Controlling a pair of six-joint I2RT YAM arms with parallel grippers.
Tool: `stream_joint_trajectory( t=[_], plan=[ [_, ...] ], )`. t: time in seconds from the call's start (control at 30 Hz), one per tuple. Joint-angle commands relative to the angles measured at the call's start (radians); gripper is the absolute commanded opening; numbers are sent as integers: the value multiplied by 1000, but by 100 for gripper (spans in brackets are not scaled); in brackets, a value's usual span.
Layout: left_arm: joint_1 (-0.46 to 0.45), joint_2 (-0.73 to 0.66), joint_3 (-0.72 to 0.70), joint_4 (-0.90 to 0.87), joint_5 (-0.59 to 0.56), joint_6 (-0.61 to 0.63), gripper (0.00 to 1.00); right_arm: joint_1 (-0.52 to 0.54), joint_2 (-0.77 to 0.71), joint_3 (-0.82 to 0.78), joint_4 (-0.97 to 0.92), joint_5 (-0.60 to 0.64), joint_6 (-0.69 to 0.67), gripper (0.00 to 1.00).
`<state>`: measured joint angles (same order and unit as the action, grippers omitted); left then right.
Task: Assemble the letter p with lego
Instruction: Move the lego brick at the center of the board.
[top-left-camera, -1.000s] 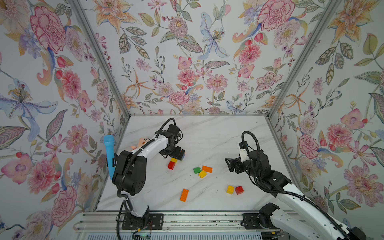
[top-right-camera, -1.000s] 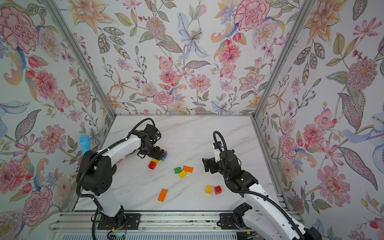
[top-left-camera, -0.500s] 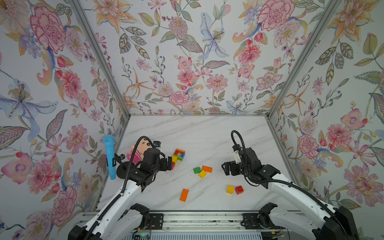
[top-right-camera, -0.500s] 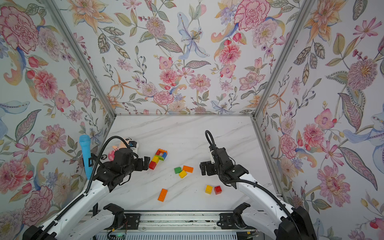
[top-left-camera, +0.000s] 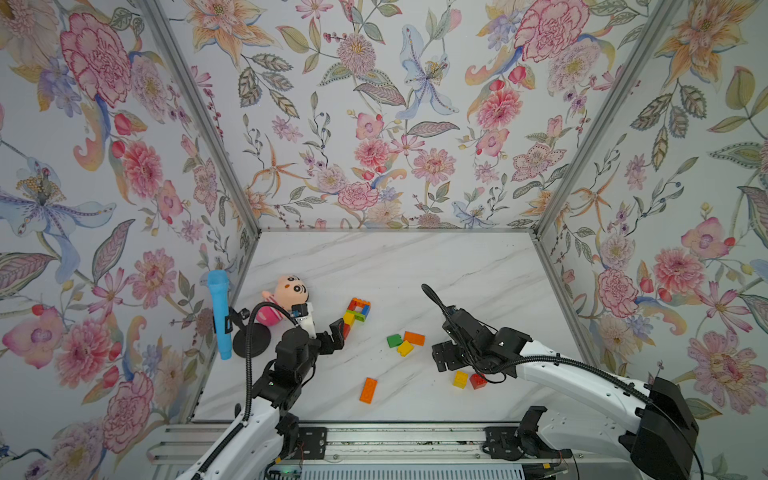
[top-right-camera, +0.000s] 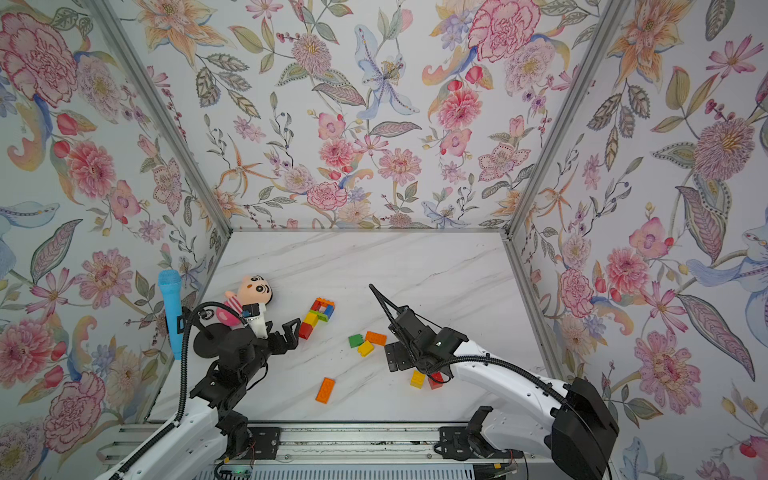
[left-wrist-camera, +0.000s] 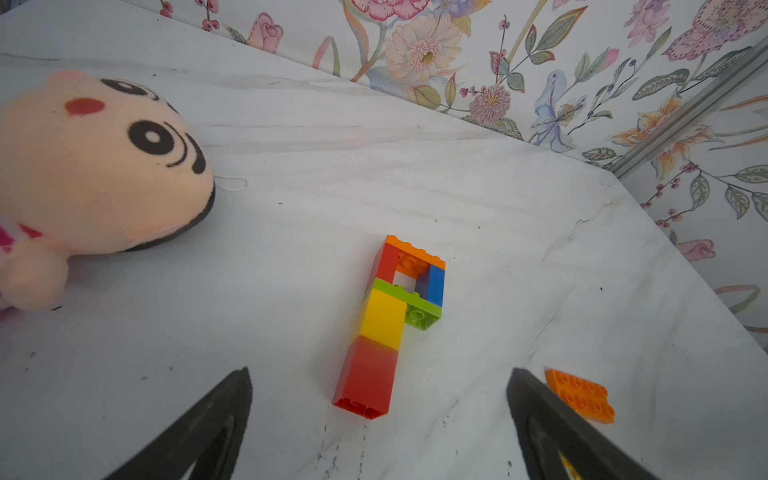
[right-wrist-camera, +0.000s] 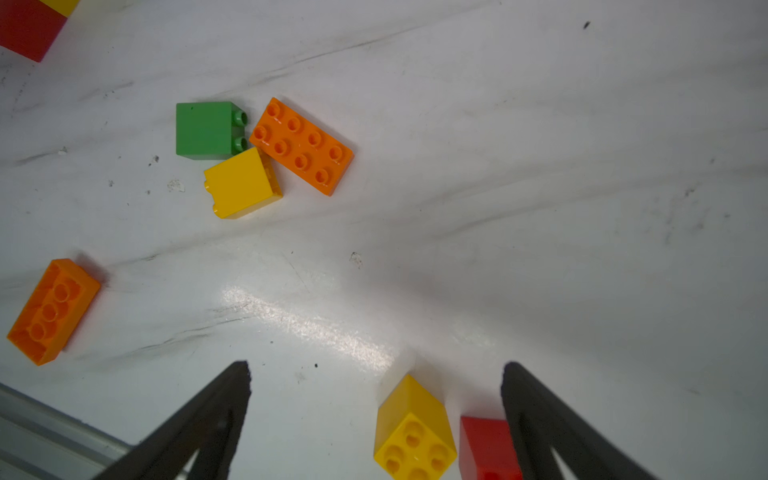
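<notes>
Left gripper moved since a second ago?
Yes. The left gripper backed off the lego P, down-frame in the top view; it's open, just short of the P's red foot.

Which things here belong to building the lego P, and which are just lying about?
Job: lego P; green brick; yellow bricks; orange bricks; red brick.
Lying about: plush doll; blue microphone on its stand.

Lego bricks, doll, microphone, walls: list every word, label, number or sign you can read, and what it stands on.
"P": not printed, only the shape of the joined bricks.
Printed text: none readable. Studs of the loose orange brick show no legible lettering; doll and blue microphone bear none.
</notes>
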<state>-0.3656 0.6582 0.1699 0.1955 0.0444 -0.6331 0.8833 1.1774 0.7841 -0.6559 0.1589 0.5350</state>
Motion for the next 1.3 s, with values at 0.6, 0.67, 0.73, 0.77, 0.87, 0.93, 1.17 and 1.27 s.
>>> stream_joint_trajectory(
  t=[0.6, 0.67, 0.73, 0.77, 0.87, 0.93, 1.17, 1.27],
  plan=[
    [-50, 218, 6, 120, 128, 48, 99, -108, 407, 222, 116, -251, -399, 80],
    [-52, 222, 6, 119, 133, 52, 99, -116, 468, 258, 105, -259, -440, 78],
    [-55, 222, 6, 94, 125, 59, 99, -123, 515, 283, 107, -246, -469, 77],
    [-55, 219, 3, 75, 114, 60, 99, -127, 539, 298, 107, -232, -476, 77],
    [-56, 206, 3, 43, 118, 62, 99, -137, 587, 332, 105, -214, -503, 76],
    [-57, 200, 6, 9, 120, 78, 99, -139, 623, 356, 106, -199, -527, 74],
    [-125, 230, 95, -94, 55, 87, 99, -150, 731, 437, 95, -177, -586, 67],
    [-205, 279, 150, -160, 10, 100, 99, -163, 754, 470, 110, -174, -605, 64]
  ],
)
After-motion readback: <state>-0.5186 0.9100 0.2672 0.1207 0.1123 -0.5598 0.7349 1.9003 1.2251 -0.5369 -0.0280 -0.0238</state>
